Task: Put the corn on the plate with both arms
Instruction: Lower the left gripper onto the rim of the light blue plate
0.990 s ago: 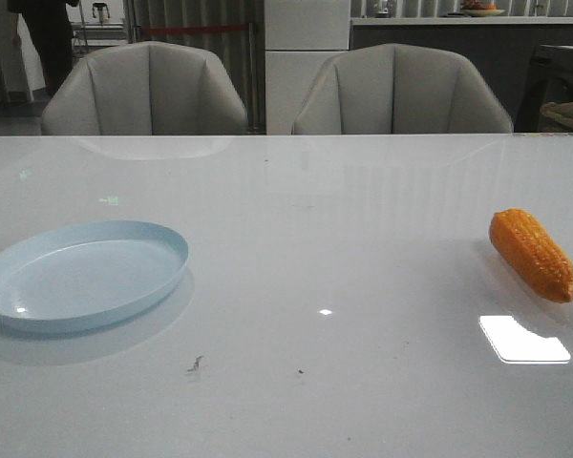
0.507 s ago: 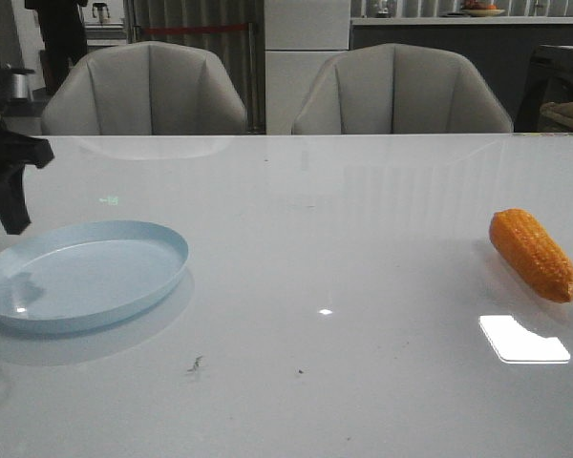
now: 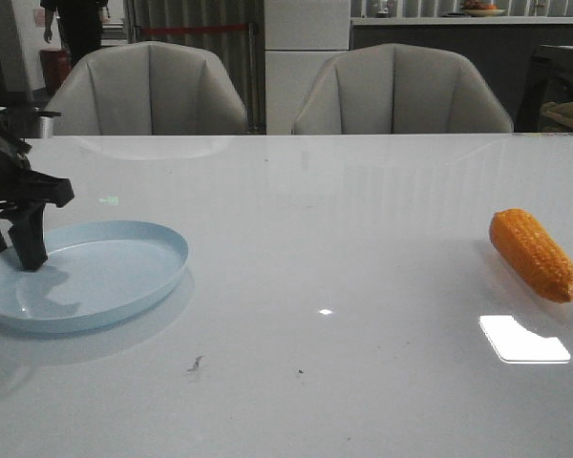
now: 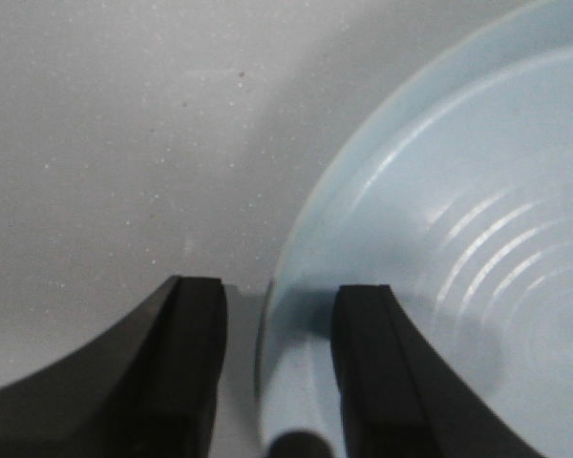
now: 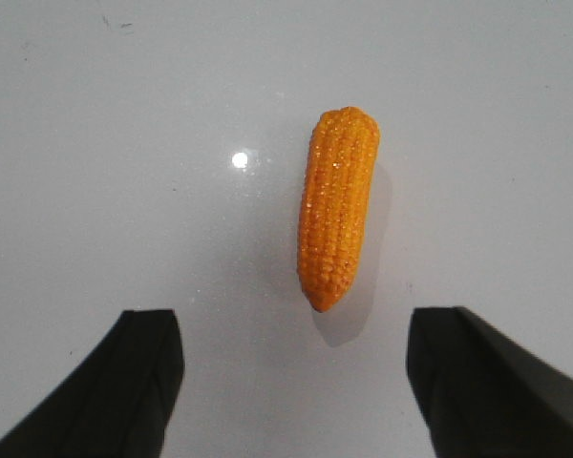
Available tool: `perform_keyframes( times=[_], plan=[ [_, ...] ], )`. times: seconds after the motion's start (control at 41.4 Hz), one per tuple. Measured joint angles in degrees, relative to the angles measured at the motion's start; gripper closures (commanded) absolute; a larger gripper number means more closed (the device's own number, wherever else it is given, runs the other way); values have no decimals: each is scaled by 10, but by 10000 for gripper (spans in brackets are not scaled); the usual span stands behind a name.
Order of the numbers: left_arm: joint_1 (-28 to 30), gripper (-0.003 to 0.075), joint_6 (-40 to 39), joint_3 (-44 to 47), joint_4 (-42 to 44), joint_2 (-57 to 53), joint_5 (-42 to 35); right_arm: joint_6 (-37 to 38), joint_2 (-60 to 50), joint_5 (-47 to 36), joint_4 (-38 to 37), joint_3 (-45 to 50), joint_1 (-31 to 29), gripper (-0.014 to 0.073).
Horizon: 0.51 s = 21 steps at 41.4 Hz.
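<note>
So the surface (image 3: 344,239) is a glossy white top, shiny enough to throw back a bright rectangular light patch near the right edge and a small glint around the middle. There are a couple of little dark specks on the near side too. Behind it sit two pale grey padded chairs (image 3: 148,91) side by side, and further back the room goes dim: a white pillar or cabinet between them, a dark counter on the far right, and somebody standing way off at the far left.

The plate (image 3: 115,286) sits on the left side of the surface, pale blue and shallow. The left hand (image 3: 14,253) is down at its far-left rim with its fingers apart; the left wrist view shows one finger (image 4: 377,372) over the inside of the plate and the other outside, the rim between them. Can't tell if they're touching it.

The corn (image 3: 533,255) lies on its side way over on the right, well apart from the plate, tapered end towards the near side. The right hand (image 5: 296,382) hangs above it, fingers spread wide, nothing held.
</note>
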Motion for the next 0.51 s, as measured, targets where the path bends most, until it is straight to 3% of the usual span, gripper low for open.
perform_keyframes(
  times=[0.169,0.266,0.338,0.507],
  plan=[
    [0,395,0,-4,0,6,0,0,0,1,0,0,2,1],
    [0,508,1,-5,0,7,4,0,0,1,0,0,3,1],
    [-1,638,1,-6,-3,7,6,0,0,1,0,0,4,1],
    [-1,626,1,-7,-5,7,6,0,0,1,0,0,4,1]
  ],
)
